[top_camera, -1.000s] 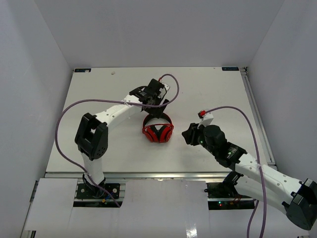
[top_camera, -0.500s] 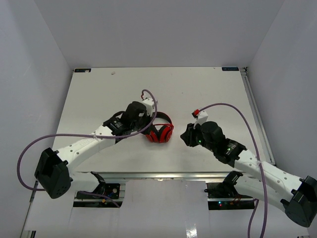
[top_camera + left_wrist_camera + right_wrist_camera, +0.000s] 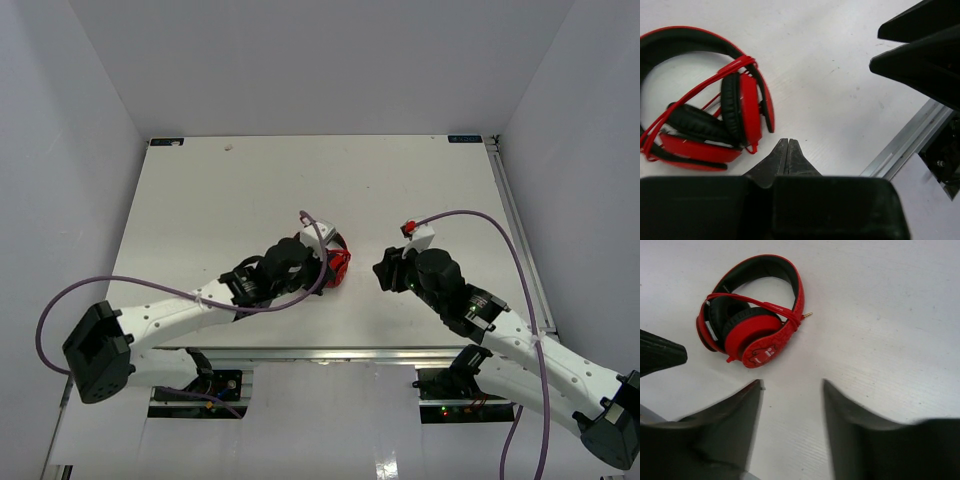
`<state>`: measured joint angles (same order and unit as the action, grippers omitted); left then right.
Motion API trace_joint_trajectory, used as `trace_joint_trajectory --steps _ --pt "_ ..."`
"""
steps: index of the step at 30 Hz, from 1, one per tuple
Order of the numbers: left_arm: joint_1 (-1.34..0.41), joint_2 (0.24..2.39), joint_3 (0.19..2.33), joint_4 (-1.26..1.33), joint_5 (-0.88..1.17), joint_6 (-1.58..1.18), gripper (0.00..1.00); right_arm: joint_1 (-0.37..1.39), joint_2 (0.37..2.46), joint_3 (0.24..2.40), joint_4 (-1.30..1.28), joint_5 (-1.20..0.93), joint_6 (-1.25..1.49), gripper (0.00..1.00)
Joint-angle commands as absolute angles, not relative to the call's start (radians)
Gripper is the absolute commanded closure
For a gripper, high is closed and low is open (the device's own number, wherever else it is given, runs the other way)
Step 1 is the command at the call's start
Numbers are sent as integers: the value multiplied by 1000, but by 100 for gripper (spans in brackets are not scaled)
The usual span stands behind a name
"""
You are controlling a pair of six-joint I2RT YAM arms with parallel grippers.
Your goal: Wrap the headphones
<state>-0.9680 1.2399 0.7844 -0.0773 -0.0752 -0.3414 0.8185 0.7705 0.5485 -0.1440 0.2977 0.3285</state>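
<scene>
Lying: headphones (image 3: pixel 755 315) flat on table (image 3: pixel 200 200), folded, cups tucked inside the band
Cable (image 3: pixel 735 67): red, strung across cups and band; plug (image 3: pixel 808 315) sticks out beside the band (gold tip, pointing away from it)
Left gripper (image 3: pixel 788 142): fingers pressed together, nothing between them; tips well above the headphones' edge, not touching
Right gripper (image 3: pixel 792 385): fingers apart, nothing held; near the headphones on the opposite side, aimed at them
</scene>
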Motion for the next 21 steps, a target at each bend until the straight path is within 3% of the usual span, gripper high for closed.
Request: trace_joint_trajectory --steps 1,3,6,8,21 --pt "-967 1039 630 166 -253 -306 91 821 738 546 -109 279 311 19" --pt "-968 954 549 221 -314 -286 64 821 721 538 -109 307 317 5" --pt "-968 857 453 245 -383 -252 19 821 701 538 -117 323 329 10" --pt "-968 816 449 206 -464 -273 5 821 682 540 -128 331 349 10" --pt "-968 731 431 161 -548 -296 2 822 630 557 -178 421 407 10"
